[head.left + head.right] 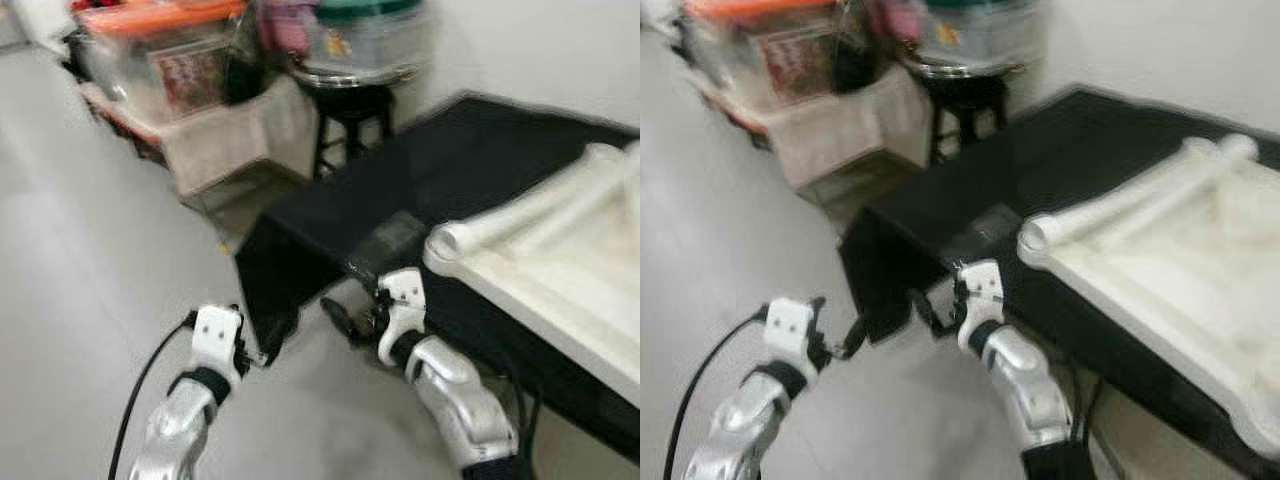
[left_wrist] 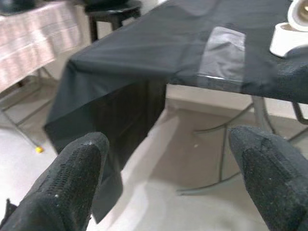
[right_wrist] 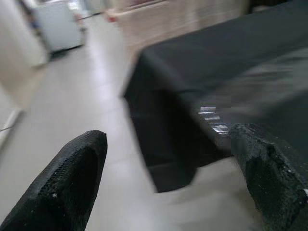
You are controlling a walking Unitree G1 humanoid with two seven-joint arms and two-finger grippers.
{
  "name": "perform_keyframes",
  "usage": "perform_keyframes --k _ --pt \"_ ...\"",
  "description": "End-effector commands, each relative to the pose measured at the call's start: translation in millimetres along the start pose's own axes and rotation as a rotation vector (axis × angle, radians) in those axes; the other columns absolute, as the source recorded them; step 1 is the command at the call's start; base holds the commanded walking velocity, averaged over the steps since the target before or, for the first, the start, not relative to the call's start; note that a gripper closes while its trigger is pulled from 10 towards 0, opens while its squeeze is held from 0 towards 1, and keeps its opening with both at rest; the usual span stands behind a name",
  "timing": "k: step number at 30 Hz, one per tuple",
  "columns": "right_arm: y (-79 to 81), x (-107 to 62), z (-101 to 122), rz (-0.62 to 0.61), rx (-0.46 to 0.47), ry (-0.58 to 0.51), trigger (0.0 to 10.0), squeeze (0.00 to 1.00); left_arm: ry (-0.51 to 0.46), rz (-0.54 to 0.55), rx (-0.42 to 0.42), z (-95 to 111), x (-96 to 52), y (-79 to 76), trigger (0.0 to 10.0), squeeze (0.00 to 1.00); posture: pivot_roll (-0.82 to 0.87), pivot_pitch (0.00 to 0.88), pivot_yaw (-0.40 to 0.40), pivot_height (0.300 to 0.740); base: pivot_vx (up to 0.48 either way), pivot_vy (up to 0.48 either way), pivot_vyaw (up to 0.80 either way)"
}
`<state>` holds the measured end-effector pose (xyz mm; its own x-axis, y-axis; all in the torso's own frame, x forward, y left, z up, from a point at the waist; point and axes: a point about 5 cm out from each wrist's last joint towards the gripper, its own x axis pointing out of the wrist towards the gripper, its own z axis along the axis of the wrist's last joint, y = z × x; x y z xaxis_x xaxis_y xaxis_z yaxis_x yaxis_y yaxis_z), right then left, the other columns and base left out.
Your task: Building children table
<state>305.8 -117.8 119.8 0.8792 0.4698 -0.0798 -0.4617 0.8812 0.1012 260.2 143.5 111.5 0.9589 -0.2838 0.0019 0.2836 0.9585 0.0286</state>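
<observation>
I am holding both grippers, left gripper (image 1: 255, 355) and right gripper (image 1: 345, 318), jaws spread and empty, just off the black counter (image 1: 440, 170) corner; walking blurred, I risk snagging its drape and shifting the white tabletop (image 1: 560, 250).

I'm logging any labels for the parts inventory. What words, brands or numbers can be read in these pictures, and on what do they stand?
None can be read.
Red printed label on the clear storage bin: too blurred to read.
Coloured sticker on the green-lidded tub: too blurred to read.
White children's table part on the black-covered table: no print visible.
</observation>
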Motion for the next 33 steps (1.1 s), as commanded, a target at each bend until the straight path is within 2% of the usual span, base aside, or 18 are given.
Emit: perform_keyframes --k 1,33 --pt "5.3 1.5 -2.4 0.018 0.019 0.002 10.0 0.00 0.018 0.010 0.010 -3.5 -2.5 3.7 10.0 0.00 -0.02 0.090 0.041 0.740 0.000 0.000 -0.80" --pt "5.7 1.6 -3.1 0.032 0.044 -0.010 10.0 0.00 0.026 0.018 0.009 -5.8 -1.5 5.1 10.0 0.00 -0.01 0.075 0.042 0.740 0.000 0.000 -0.80"
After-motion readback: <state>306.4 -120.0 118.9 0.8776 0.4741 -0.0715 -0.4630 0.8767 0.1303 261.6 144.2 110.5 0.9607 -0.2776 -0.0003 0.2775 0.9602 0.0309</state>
